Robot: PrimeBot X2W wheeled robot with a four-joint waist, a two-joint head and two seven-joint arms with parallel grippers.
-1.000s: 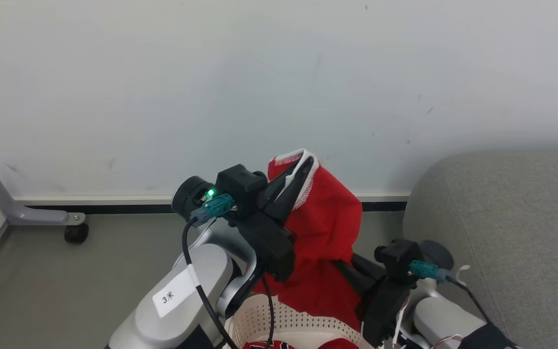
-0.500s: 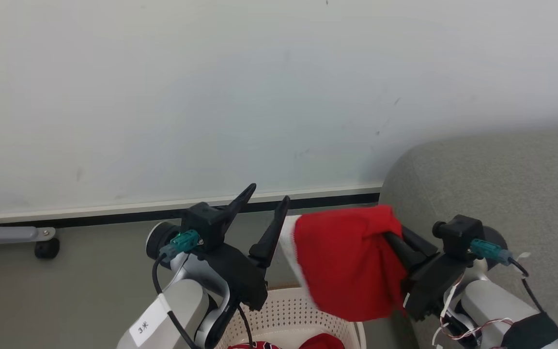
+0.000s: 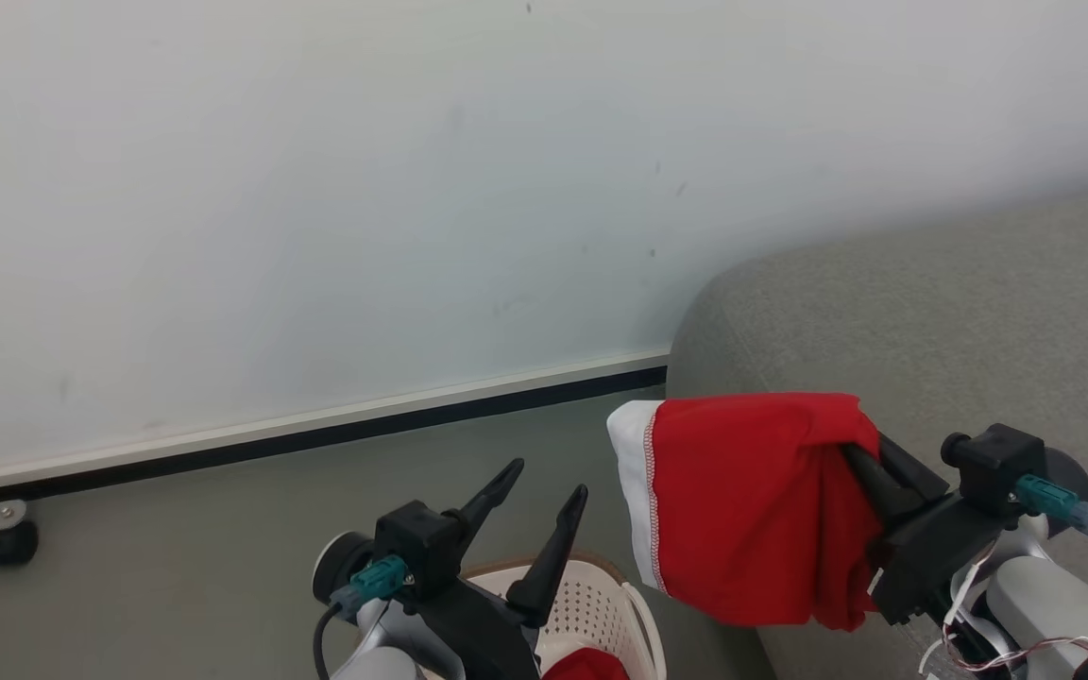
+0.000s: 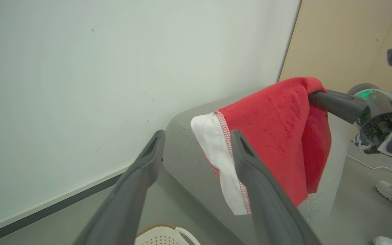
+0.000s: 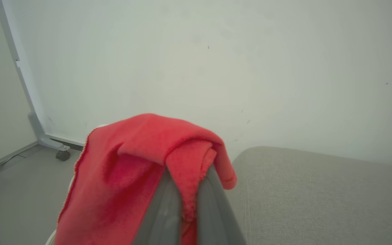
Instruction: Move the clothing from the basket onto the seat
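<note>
Since a second ago the left gripper (image 3: pixel 549 477) is no longer holding the red garment (image 3: pixel 752 510): its two fingers are now standing spread and empty above the basket (image 3: pixel 601 590), while the right gripper (image 3: pixel 865 467), pressed together on a bunched fold, is carrying the cloth alone, in the air just beside the rounded end of the seat (image 3: pixel 931 312) and not yet lying on it. This soft, light fabric is hanging limp from one pinch, its white hem (image 3: pixel 634 491) drooping, so it is probably swinging and slipping easily; a thick gathered fold is looking like the safest place to take hold. More red clothing (image 3: pixel 586 666) is waiting in the basket
</note>
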